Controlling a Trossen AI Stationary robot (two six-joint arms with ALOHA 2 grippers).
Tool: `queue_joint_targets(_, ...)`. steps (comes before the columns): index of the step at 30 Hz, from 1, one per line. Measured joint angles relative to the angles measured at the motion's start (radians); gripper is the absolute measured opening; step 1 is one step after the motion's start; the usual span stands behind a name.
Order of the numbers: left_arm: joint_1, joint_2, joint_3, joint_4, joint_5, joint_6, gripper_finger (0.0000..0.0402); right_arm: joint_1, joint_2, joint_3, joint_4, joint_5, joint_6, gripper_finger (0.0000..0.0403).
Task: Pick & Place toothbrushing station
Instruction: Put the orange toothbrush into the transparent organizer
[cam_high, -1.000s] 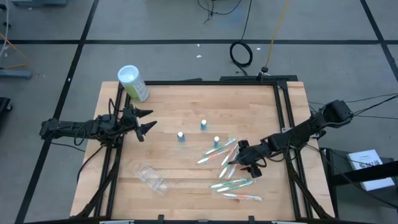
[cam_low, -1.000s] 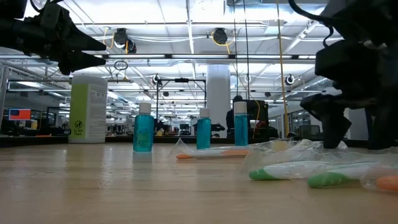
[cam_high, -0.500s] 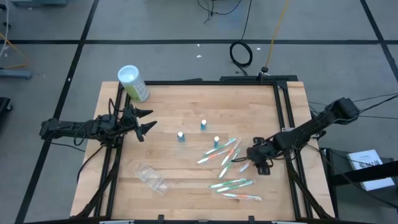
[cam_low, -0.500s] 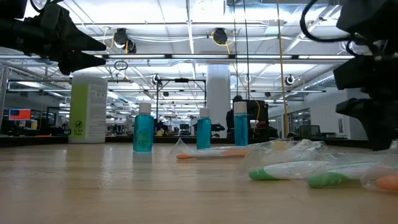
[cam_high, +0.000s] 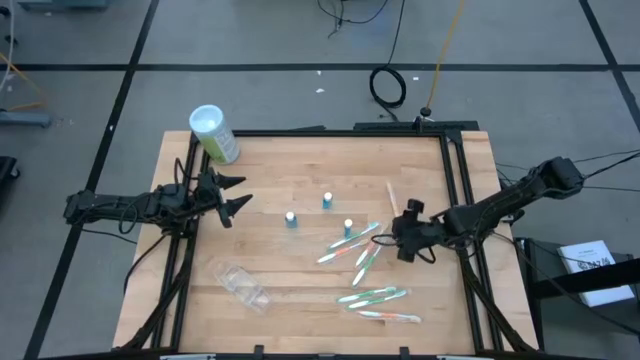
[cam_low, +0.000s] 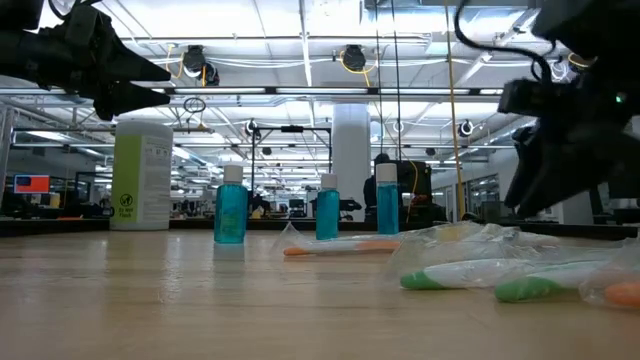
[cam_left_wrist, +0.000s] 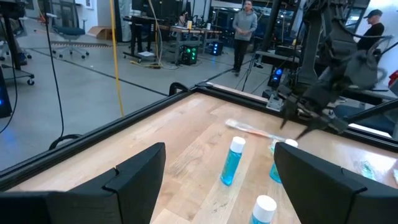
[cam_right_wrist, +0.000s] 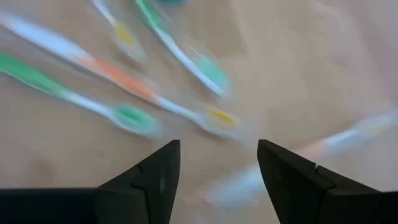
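– Toothbrushes (cam_high: 357, 248), where do they lie?

– Right of centre on the table (cam_high: 300, 165) in the high view. One loose bunch fans out mid-right, and a few more (cam_high: 378, 296) lie lower down, toward the bottom edge. They are white with green or orange parts. A lone toothbrush (cam_high: 392, 196) lies apart, above the bunch.

– And the right gripper (cam_high: 404, 236)?

– Just right of the bunch, below the lone toothbrush. Its wrist view shows the two fingers (cam_right_wrist: 152, 174) apart with part of a toothbrush showing between them; it grasps nothing. The toothbrushes there are blurred.

– The small tubes (cam_high: 327, 201)?

– Three, blue with white caps, upright in a triangle at the centre of the high view, left of the bunch. In the low view they stand side by side (cam_low: 327, 207) at mid-frame.

– The holder (cam_high: 240, 283)?

– Clear plastic, lying lower left of centre, well apart from the toothbrushes.

– And the left gripper (cam_high: 233, 196)?

– At the left edge of the table, released, fingers (cam_left_wrist: 137, 174) spread wide with nothing in them, pointing toward the tubes.

– Anything else?

– A green canister (cam_high: 214, 134) with a white lid at the upper left corner of the table, and a person (cam_left_wrist: 245, 25) standing in the room beyond.
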Motion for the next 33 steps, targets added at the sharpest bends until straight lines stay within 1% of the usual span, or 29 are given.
queue_joint_targets(3,0.000,0.000,0.000,0.002,0.000,0.000,0.0308,-0.034,0.005,0.000,0.142,-0.129,-0.004,0.0208)
queue_joint_targets(5,0.000,0.000,0.000,0.000,0.000,0.000,0.0308,-0.061,0.017,0.002,0.155,-0.180,-0.009,0.0207)
queue_joint_targets(6,0.000,0.000,0.000,0.000,0.000,0.000,0.0308,-0.072,0.020,0.001,0.130,-0.174,-0.018,0.0206)
queue_joint_targets(8,0.000,0.000,0.000,0.000,0.000,0.000,0.0308,-0.102,0.017,0.001,0.055,-0.092,-0.007,0.0204)
queue_joint_targets(9,0.000,0.000,0.000,0.000,0.000,0.000,0.0308,-0.115,0.010,0.001,0.011,-0.039,0.017,0.0204)
queue_joint_targets(11,0.000,0.000,0.000,0.000,0.000,0.000,0.0308,-0.141,-0.006,0.000,-0.036,0.020,0.089,0.0204)
queue_joint_targets(14,0.000,0.000,0.000,0.000,0.000,0.000,0.0308,-0.168,-0.025,0.001,-0.098,0.016,0.211,0.0207)
queue_joint_targets(17,0.000,0.000,0.000,0.000,0.000,0.000,0.0308,-0.175,-0.008,-0.006,-0.136,-0.012,0.308,0.0207)
queue_joint_targets(20,0.001,0.000,0.000,-0.001,0.000,0.000,0.0308,-0.175,0.037,-0.032,-0.104,-0.029,0.325,0.0207)
queue_joint_targets(26,0.001,0.000,0.000,0.003,0.000,0.000,0.0308,-0.195,0.133,-0.072,0.029,-0.019,0.326,0.0207)
queue_joint_targets(28,0.001,0.000,0.000,0.005,0.000,0.000,0.0308,-0.201,0.153,-0.076,0.031,-0.016,0.332,0.0206)
queue_joint_targets(30,0.001,0.000,0.000,0.005,0.000,0.000,0.0308,-0.205,0.161,-0.081,0.011,-0.033,0.354,0.0195)
queue_joint_targets(33,0.001,0.000,0.000,0.005,0.000,0.000,0.0308,-0.207,0.159,-0.091,-0.005,-0.061,0.391,0.0160)
